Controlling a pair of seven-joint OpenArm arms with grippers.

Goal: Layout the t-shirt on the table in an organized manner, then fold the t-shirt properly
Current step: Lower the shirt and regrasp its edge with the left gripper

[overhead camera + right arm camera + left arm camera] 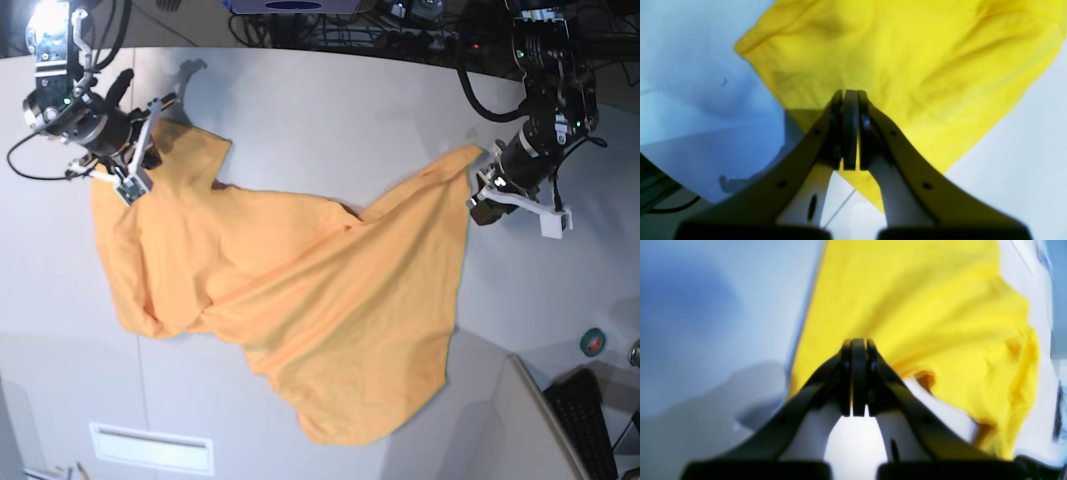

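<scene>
The t-shirt (300,290) is light orange in the base view and lies crumpled in a slanting band across the white table (330,110). My right gripper (138,160) is at the far left of that view, shut and empty above the shirt's upper left part. Its wrist view shows the closed jaws (850,93) with the fabric (907,60) spreading beneath them. At the right edge of the shirt (923,306), my left gripper (480,205) is also shut, and the fabric lies free of its tips (858,341).
A green tape roll (594,342) and a black keyboard (585,420) sit at the lower right. A white slot plate (150,448) is set near the front edge. Cables and equipment (330,20) line the far edge.
</scene>
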